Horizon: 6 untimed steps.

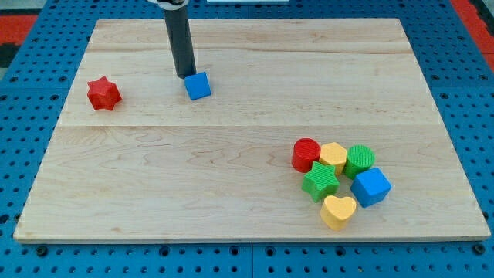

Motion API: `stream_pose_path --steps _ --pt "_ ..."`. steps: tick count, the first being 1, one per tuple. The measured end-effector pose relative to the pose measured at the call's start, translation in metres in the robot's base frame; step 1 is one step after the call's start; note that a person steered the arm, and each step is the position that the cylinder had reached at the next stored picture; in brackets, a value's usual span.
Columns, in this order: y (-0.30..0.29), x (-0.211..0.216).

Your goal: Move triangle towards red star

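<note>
A small blue block (197, 86), the triangle as far as its shape can be made out, lies in the upper left part of the wooden board (231, 154). The red star (103, 93) lies to its left, near the board's left edge. My dark rod comes down from the view's top, and my tip (185, 76) rests just above and left of the blue block, touching or nearly touching it.
A cluster sits at the lower right: a red cylinder (306, 154), a yellow block (333, 157), a green cylinder (359, 161), a green star (320, 181), a blue cube (371, 187) and a yellow heart (338, 211). A blue pegboard surrounds the board.
</note>
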State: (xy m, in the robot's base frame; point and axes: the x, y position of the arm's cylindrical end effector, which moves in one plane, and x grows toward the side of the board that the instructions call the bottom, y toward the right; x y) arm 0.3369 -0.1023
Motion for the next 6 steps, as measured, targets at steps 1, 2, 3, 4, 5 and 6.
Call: stream_pose_path --steps 1,2,3,4,5,6 --pt "0.000 0.004" --pt "0.008 -0.002" --pt "0.021 0.006" --pt "0.024 0.009" --pt "0.026 0.015" --pt "0.028 0.019"
